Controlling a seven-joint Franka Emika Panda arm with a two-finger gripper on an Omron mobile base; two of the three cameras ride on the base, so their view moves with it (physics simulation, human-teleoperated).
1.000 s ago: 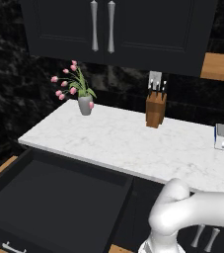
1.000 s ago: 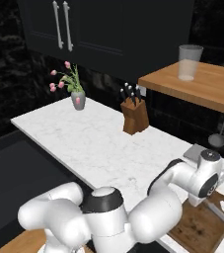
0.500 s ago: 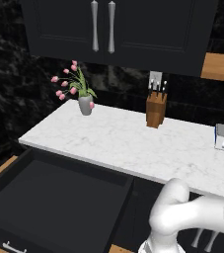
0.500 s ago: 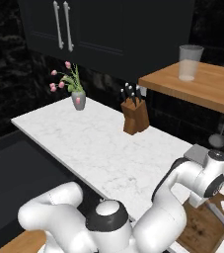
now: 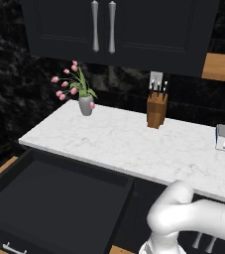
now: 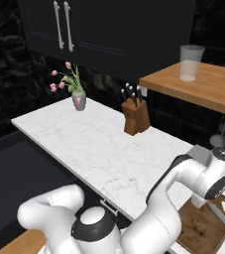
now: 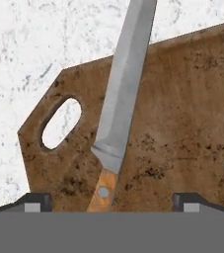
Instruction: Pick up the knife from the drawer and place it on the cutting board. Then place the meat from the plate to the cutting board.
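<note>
Knife (image 7: pixel 121 108) with silver-grey blade and wooden handle lies on dark brown wooden cutting board (image 7: pixel 182 123).
Gripper (image 7: pixel 111 202) fingers spread wide apart, straddling the handle without touching it.

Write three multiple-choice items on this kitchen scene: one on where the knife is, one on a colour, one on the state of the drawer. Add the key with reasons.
1. Where does the knife lie?
A. in the drawer
B. on the cutting board, blade tip past its edge
C. in the knife block

2. What colour are the flowers in the vase?
A. pink
B. yellow
C. white

3. What state is the drawer in?
A. shut
B. pulled open, nothing visible inside
C. open, full of cutlery

Key:
1 B: the hand view shows the knife across the cutting board, its tip over the white counter.
2 A: pink blooms show above the grey vase.
3 B: the left base view shows its dark, bare inside.
</note>
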